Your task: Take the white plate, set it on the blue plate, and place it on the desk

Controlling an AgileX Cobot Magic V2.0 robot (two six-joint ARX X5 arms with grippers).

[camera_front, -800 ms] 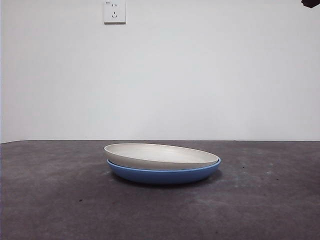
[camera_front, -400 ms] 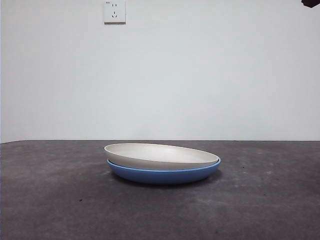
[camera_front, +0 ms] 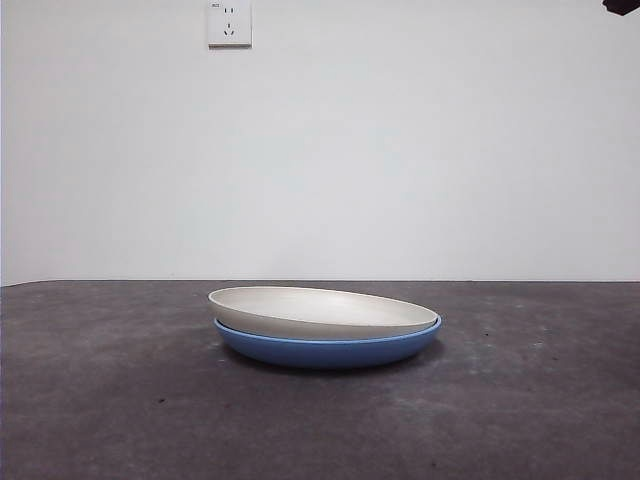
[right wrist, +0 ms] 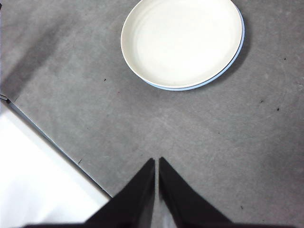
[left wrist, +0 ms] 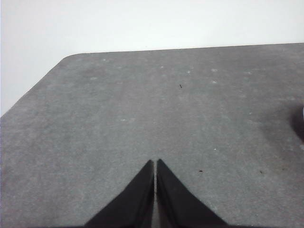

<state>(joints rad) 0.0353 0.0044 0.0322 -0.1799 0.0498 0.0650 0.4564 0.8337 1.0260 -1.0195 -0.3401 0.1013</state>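
The white plate lies stacked in the blue plate at the middle of the desk, tilted a little with its left rim higher. From above, the white plate covers nearly all of the blue plate, which shows only as a thin crescent. My right gripper is shut and empty, hovering high over bare desk, well apart from the plates. My left gripper is shut and empty above bare desk, only a sliver of the blue plate in its view.
A wall socket sits high on the white wall. A black arm tip shows at the top right corner. The desk's edge runs close beside the right gripper, and a rounded desk corner lies ahead of the left gripper.
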